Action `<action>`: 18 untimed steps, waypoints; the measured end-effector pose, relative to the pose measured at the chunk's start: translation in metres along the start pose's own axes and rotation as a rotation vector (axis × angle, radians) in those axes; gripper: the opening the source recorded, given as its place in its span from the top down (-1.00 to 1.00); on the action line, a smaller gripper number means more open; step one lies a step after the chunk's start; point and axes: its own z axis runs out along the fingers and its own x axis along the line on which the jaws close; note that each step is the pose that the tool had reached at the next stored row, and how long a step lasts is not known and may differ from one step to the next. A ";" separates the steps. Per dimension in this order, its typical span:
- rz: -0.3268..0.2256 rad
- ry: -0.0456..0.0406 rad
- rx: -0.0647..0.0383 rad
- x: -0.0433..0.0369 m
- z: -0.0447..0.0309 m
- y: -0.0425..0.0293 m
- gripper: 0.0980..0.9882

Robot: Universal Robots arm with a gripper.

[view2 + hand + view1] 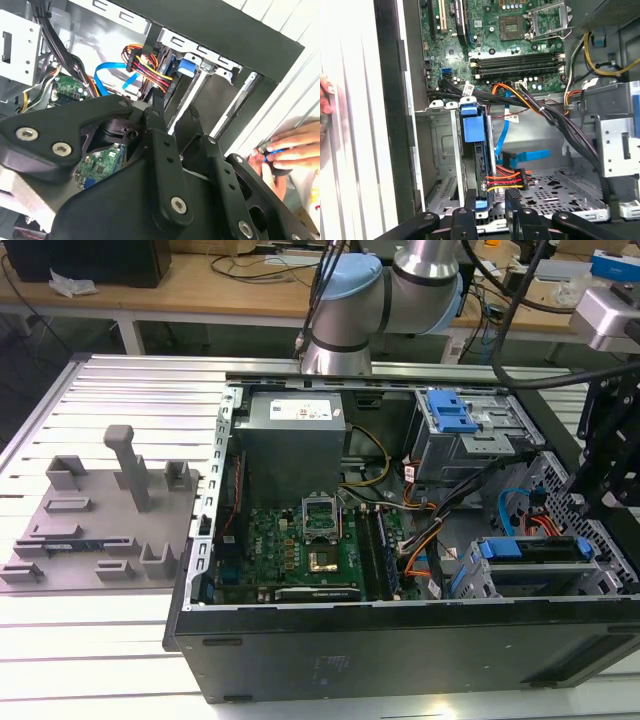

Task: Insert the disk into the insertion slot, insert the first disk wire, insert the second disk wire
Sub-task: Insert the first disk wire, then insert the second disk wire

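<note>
The disk [480, 165] stands edge-on inside the insertion slot [442, 165], a low grey perforated cage, and its blue carrier handle [472, 122] sticks out. In the exterior view the disk [530, 550] lies in the slot [610, 570] at the case's right front corner. My gripper [491, 212] hovers just over the disk with its black fingers [470, 215] apart and nothing between them. It also shows in the second wrist view [173, 117] and at the exterior view's right [600, 480]. A red-orange-yellow wire [507, 177] and a flat blue wire [530, 155] end beside the disk. Whether they are plugged in, I cannot tell.
The open computer case holds a motherboard [300, 550], a power supply [295, 440] and a taller grey cage with a blue latch [455, 415]. A grey jig plate [100, 520] lies to the exterior view's left. A person's hand [292, 150] rests outside the case wall.
</note>
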 end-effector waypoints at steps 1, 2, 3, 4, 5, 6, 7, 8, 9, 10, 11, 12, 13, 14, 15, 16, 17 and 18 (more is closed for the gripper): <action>0.000 0.0002 0.000 0.0000 0.0000 0.0000 0.40; 0.000 0.0007 0.000 0.0000 -0.0001 0.0000 0.40; 0.000 0.0010 0.000 0.0000 -0.0002 0.0000 0.40; 0.000 0.0013 0.000 0.0000 -0.0001 0.0000 0.40; 0.000 0.0016 0.000 0.0000 -0.0001 0.0000 0.40; 0.000 0.0020 0.000 0.0000 -0.0001 0.0000 0.40; 0.000 0.0025 0.000 0.0000 -0.0001 0.0000 0.40; 0.000 0.0033 0.000 0.0000 -0.0002 0.0000 0.40; 0.000 0.0035 0.000 0.0000 -0.0001 0.0000 0.40; 0.000 0.0036 0.000 0.0000 -0.0001 0.0000 0.40; 0.000 0.0039 0.000 0.0000 -0.0002 0.0000 0.40; 0.000 0.0040 0.000 0.0000 -0.0001 0.0000 0.40; 0.000 0.0042 0.000 0.0000 -0.0001 0.0000 0.40; 0.000 0.0044 0.000 0.0000 -0.0001 0.0000 0.40; 0.000 0.0047 0.000 0.0000 -0.0001 0.0000 0.40; 0.000 0.0051 0.001 0.0000 -0.0001 0.0000 0.40; 0.000 0.0058 0.001 0.0000 -0.0001 0.0000 0.40; 0.000 0.0060 0.001 0.0000 -0.0001 0.0000 0.40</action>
